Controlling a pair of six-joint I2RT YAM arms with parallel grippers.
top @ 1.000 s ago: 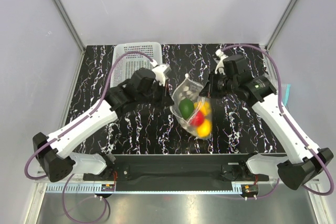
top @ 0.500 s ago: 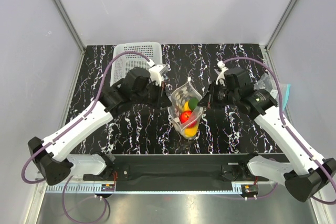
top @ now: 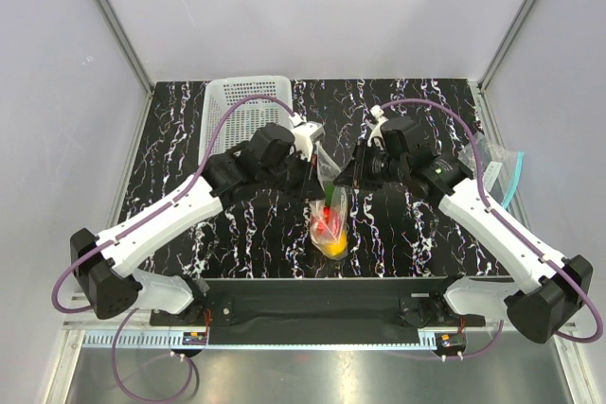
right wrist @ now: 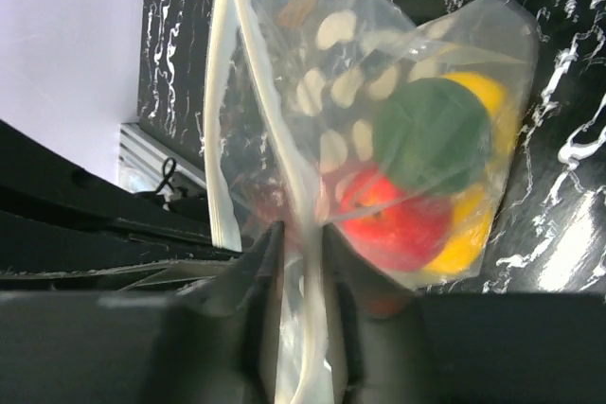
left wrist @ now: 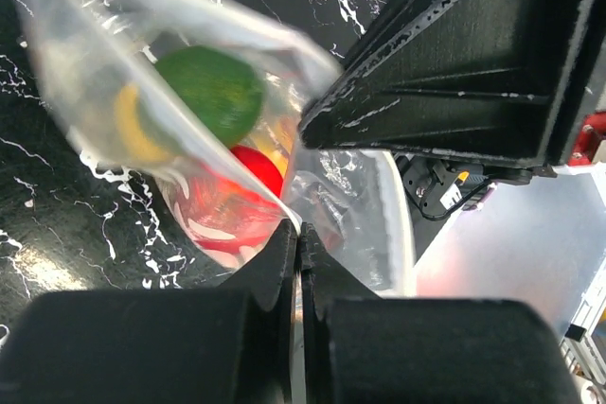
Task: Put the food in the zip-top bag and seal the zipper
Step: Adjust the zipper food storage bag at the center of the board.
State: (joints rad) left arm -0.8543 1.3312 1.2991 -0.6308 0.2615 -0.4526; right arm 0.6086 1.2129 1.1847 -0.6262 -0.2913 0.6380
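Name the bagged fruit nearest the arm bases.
The yellow fruit, at the bag's near end; the red one and dark green one sit farther back.

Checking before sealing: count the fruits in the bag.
4, all inside the bag: the green fruit mid-bag, the red fruit below it, the upper yellow fruit behind the green's top edge, the lower yellow fruit beside the red. More could be hidden behind them.

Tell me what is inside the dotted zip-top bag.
A dark green fruit, a red fruit, a yellow fruit behind the green one, another yellow fruit behind the red; both yellows partly covered.
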